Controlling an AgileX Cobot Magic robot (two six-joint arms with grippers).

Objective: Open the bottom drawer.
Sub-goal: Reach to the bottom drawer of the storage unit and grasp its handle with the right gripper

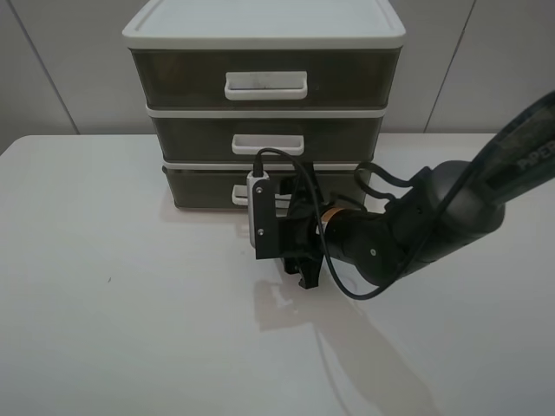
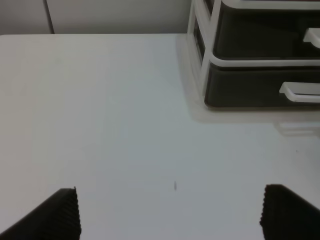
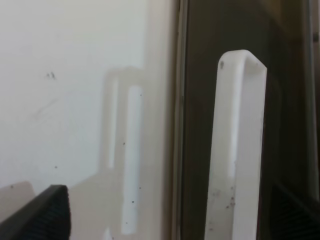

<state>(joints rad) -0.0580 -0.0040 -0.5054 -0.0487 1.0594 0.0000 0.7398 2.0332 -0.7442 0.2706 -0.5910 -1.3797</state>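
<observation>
Three drawers stand stacked in one cabinet [image 1: 260,30] at the back of the white table [image 1: 130,303]. The bottom drawer [image 1: 204,186] is the lowest tier and sits directly on the tabletop. Its dark front is level with the drawers above it, so we record it as shut. Its long axis runs side to side across the high view, parallel to the table's rear edge, and its front faces the robot.

The white handle [image 1: 238,195] lies along the same axis at the middle of the front. Only its left end shows in the high view, because the right arm covers the rest.

The right gripper [image 1: 295,208] reaches across from the right and sits close in front of that handle, turned on its side. In the right wrist view the drawer front [image 3: 200,100] and the handle [image 3: 240,150] fill the right side of the frame. The right gripper [image 3: 170,200] has its two dark fingers [image 3: 50,212] spread wide, one toward each edge of the frame, with the handle in line between them. We cannot tell whether either finger touches it.

The left gripper [image 2: 170,200] is held high over bare table, well apart from the cabinet, with its fingers [image 2: 62,212] likewise spread. From there the bottom drawer [image 2: 245,87] and one end of its handle [image 2: 300,92] are seen at an angle.
</observation>
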